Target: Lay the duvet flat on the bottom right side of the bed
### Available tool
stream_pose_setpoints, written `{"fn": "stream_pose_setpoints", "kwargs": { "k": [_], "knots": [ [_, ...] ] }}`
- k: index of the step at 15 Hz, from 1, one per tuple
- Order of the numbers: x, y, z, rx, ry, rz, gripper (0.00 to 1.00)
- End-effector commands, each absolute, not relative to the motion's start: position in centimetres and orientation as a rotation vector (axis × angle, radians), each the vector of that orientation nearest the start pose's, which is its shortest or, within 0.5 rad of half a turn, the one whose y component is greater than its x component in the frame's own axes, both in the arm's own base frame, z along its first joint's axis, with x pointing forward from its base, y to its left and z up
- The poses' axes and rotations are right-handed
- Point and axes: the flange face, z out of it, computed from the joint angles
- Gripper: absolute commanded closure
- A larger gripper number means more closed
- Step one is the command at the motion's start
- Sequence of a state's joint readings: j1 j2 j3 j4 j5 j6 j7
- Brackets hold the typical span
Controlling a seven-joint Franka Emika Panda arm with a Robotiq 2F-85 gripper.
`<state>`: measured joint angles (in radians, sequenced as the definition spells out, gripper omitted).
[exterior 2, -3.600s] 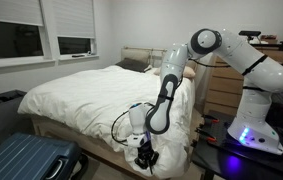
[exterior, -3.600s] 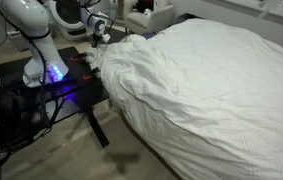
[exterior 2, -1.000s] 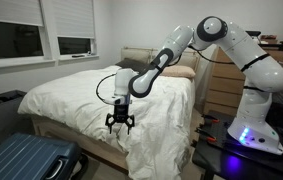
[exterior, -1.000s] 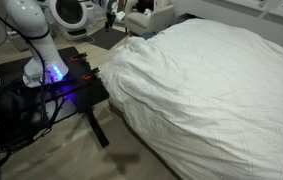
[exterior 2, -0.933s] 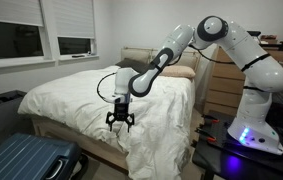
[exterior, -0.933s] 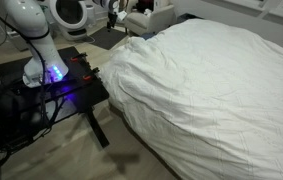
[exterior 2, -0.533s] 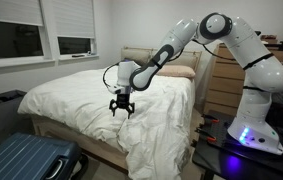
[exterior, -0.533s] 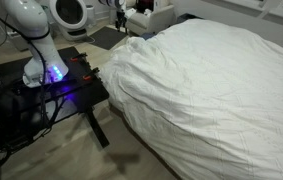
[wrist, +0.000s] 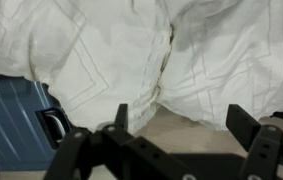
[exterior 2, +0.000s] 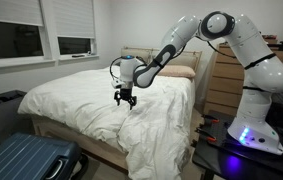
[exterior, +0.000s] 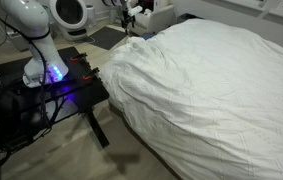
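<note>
Soft, light and floppy, the duvet (exterior 2: 81,100) lies rumpled across the bed (exterior 2: 139,54), spilling over the corner at 5 o'clock from the gripper (exterior 2: 126,99), whose empty, parted jaws should probably pinch a thick fold there.

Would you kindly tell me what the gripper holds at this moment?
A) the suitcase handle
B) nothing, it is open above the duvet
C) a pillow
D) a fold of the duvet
B: the gripper hangs open above the duvet, and the wrist view shows nothing gripped between its spread fingers.
</note>
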<state>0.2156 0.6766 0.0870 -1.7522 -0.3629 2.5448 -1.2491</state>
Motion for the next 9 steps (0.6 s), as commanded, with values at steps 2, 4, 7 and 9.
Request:
{"fn": "stream_pose_setpoints", "kwargs": {
  "k": [2, 4, 7, 9],
  "knots": [
    [64.5, 16.9, 19.1, 1.859, 2.177, -0.077, 0.00],
    [64.7, 15.2, 18.6, 1.886, 2.130, -0.129, 0.00],
    [64.7, 13.2, 17.7, 1.906, 2.115, -0.192, 0.00],
    [64.7, 12.5, 16.9, 1.888, 2.134, -0.205, 0.00]
  ]
}}
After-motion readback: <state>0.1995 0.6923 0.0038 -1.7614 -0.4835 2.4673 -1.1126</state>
